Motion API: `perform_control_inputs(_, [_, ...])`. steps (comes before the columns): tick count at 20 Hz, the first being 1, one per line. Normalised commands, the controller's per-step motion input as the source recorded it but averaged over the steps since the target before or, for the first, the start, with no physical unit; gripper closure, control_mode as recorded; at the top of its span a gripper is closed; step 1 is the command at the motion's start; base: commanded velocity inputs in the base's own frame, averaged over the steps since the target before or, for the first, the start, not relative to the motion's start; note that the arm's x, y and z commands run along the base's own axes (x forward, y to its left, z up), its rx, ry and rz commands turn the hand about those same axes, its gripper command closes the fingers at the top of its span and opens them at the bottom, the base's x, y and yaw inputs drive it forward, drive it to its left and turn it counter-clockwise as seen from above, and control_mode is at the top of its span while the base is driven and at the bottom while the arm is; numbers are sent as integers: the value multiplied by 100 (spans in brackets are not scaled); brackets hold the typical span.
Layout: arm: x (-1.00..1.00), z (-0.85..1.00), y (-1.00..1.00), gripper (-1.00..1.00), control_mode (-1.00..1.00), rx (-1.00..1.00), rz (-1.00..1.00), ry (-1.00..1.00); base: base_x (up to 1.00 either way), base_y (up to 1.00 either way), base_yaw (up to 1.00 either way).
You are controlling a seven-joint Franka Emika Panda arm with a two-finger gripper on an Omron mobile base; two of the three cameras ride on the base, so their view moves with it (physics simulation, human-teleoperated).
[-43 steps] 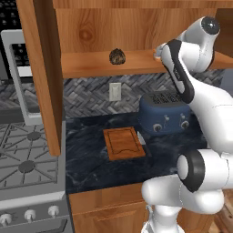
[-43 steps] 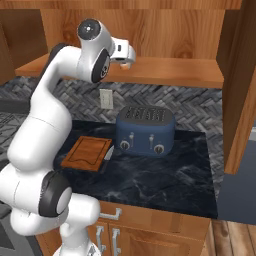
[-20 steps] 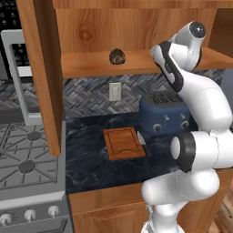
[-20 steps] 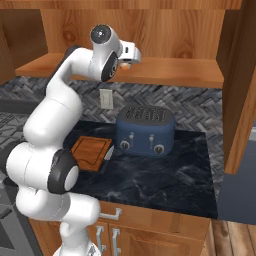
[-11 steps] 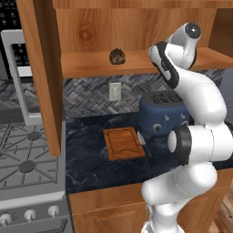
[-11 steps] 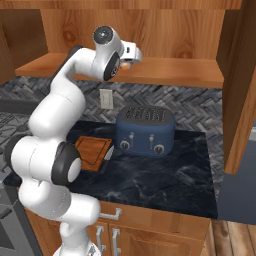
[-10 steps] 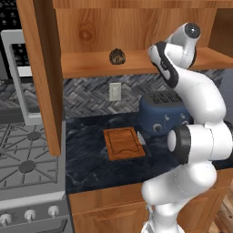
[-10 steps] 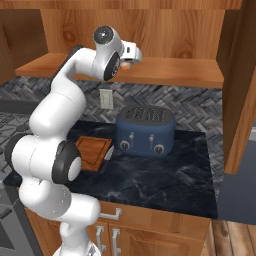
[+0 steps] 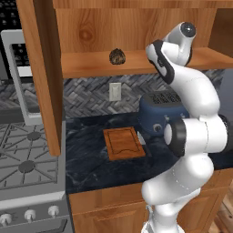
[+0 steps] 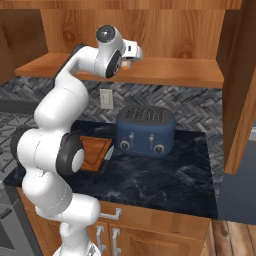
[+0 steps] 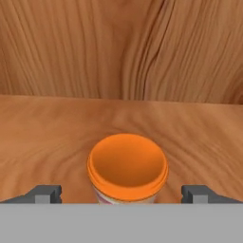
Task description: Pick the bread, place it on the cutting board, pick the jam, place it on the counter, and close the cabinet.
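gripper (image 11: 121, 194) spread wide — released | jam (image 11: 127, 168) between tips, gaps each side | cabinet (image 11: 57, 133) shelf open behind

Grey herringbone tile wall (image 9: 86, 98) with a white outlet (image 9: 115, 91) at the far side. A gas stove (image 9: 25, 159) stands left; a blue toaster (image 10: 145, 131) sits right. Wood floor (image 10: 235, 240) near right.

The cabinet shelf (image 9: 86, 67) is carrying the bread (image 9: 117, 56) and jam (image 11: 127, 168); my tabletop (image 9: 95, 164) is bearing the cutting board (image 9: 123, 143) and toaster (image 10: 145, 130).
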Motion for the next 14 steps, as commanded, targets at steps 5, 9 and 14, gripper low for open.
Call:
perform_control_inputs(5, [10, -3, -3, -100, -100, 0, 0, 0, 0, 0, 0])
perform_control_inputs(9, [6, -8, -6, -100, -100, 0, 0, 0, 0, 0, 0])
perform_control_inputs(14, [4, -10, -8, -100, -100, 0, 0, 0, 0, 0, 0])
